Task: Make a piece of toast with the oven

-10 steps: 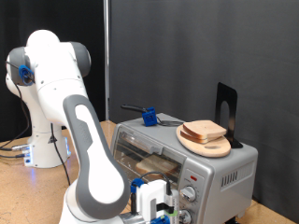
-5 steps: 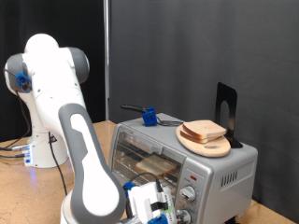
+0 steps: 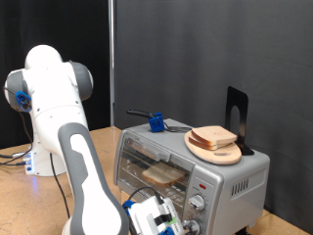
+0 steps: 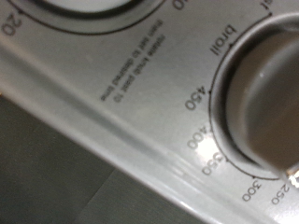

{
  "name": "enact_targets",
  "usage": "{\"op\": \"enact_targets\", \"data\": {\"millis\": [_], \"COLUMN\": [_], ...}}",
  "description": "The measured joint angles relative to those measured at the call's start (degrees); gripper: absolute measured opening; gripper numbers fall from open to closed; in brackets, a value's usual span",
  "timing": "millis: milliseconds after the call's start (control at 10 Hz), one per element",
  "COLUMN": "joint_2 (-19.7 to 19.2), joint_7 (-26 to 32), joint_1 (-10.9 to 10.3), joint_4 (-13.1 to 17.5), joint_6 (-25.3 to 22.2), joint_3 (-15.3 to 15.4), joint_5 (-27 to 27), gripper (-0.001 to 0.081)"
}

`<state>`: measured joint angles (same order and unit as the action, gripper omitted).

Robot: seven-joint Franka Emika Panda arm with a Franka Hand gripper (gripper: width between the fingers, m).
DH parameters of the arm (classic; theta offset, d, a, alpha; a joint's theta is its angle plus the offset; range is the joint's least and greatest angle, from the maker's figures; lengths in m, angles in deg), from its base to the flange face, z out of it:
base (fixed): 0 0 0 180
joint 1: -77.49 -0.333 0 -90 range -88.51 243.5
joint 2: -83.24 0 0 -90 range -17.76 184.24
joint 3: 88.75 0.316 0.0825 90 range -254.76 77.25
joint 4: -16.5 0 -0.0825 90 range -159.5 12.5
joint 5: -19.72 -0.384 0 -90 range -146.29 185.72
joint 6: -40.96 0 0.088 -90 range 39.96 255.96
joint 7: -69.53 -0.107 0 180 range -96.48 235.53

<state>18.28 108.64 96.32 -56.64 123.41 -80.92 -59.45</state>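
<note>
Toast [image 3: 164,175] inside oven [image 3: 227,176]; pincer [image 3: 174,221] at knobs [image 3: 199,204].

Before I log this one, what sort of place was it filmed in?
Probably a lab test bench, not a kitchen: black curtains behind, a toaster oven on a wooden table beside the robot's base, cables trailing. The pincer sits at the oven's knobs.

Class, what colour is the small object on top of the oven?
Blue, seen best in the exterior view.
</note>
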Motion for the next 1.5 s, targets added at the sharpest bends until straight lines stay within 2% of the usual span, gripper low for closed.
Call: {"op": "enact_targets", "data": {"millis": [600, 900, 1300, 1400, 1500], "joint_2": [0.00, 0.15, 0.77, 1.32, 1.93], "joint_7": [-1.27, -4.19, -5.30, -5.93, -6.91], "joint_1": [0.00, 0.01, 0.47, 0.79, 1.13], "joint_4": [-0.06, -0.32, -0.69, -0.68, -0.69], "joint_6": [0.05, 0.36, -0.10, -0.47, -1.05], "joint_3": [0.01, 0.01, 0.26, 0.29, 0.29], "joint_5": [-0.22, -0.38, -2.40, -2.53, -2.54], "gripper": [0.0104, 0.0104, 0.0115, 0.0318, 0.0318]}}
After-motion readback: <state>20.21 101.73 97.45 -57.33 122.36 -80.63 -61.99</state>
